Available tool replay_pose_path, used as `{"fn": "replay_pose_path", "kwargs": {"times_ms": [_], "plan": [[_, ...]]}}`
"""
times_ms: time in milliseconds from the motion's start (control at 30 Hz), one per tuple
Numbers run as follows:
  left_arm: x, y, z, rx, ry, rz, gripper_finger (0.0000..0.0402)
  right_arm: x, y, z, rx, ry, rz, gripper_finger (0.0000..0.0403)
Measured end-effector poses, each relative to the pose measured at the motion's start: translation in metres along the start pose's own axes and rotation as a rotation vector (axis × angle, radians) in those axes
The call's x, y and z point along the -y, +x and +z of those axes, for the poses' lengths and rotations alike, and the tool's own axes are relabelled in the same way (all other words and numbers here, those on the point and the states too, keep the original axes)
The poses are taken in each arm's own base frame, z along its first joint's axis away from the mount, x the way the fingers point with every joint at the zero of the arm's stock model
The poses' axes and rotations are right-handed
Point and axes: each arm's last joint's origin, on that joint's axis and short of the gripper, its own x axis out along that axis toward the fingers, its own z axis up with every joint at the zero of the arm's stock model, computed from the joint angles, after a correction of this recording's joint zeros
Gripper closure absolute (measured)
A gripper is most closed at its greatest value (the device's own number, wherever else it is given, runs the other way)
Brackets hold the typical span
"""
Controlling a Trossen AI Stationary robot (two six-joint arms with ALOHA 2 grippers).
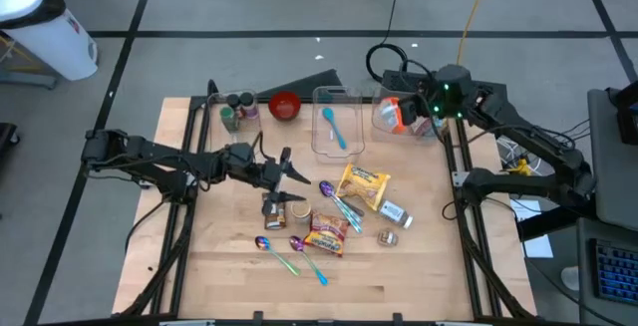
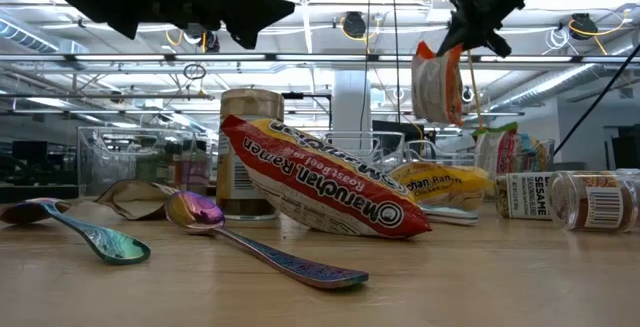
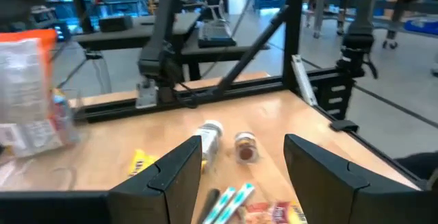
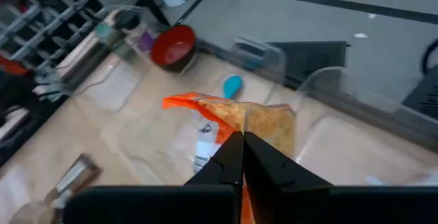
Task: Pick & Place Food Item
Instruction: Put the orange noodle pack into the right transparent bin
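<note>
Pinched tight between the pressed-together fingers of the right gripper (image 4: 241,157): an orange-topped food pouch (image 4: 236,121), hanging clear of the table. Carry step in hand, placement not yet done. Just beyond the pouch, two clear bins (image 1: 337,119), one holding a blue spoon (image 1: 334,127); probably the drop spot, though hard to be sure from here. Next: lower over a bin, then part the fingers. Well apart across the table, left gripper (image 3: 241,171) spread and empty, hovering above a brown jar (image 1: 275,204), ramen pack (image 2: 320,179) just beside.
</note>
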Motion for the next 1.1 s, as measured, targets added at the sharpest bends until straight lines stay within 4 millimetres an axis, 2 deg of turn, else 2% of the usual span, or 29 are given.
{"fn": "replay_pose_path", "kwargs": {"times_ms": [367, 500, 667, 833, 933, 1100], "plan": [[0.015, 0.004, 0.002, 0.008, 0.034, -0.056, 0.0186, 0.023, 0.030, 0.011, -0.011, 0.000, -0.061, 0.0403], [0.011, 0.003, 0.002, 0.008, 0.045, -0.002, 0.0186, 0.029, 0.042, 0.006, 0.000, 0.016, 0.022, 0.0403], [-0.009, 0.000, 0.009, 0.033, 0.051, 0.155, 0.0186, 0.030, 0.048, 0.003, 0.027, 0.010, 0.113, 0.0403], [-0.033, 0.002, 0.025, -0.010, 0.031, 0.174, 0.0186, 0.032, 0.047, 0.006, 0.051, -0.028, 0.109, 0.0403], [-0.047, 0.001, 0.032, -0.059, 0.084, 0.208, 0.0186, 0.032, 0.046, 0.009, 0.057, -0.033, 0.186, 0.0403], [-0.075, -0.007, 0.054, -0.087, 0.157, 0.266, 0.0186, 0.026, 0.045, 0.008, 0.033, -0.058, 0.321, 0.0403]]}}
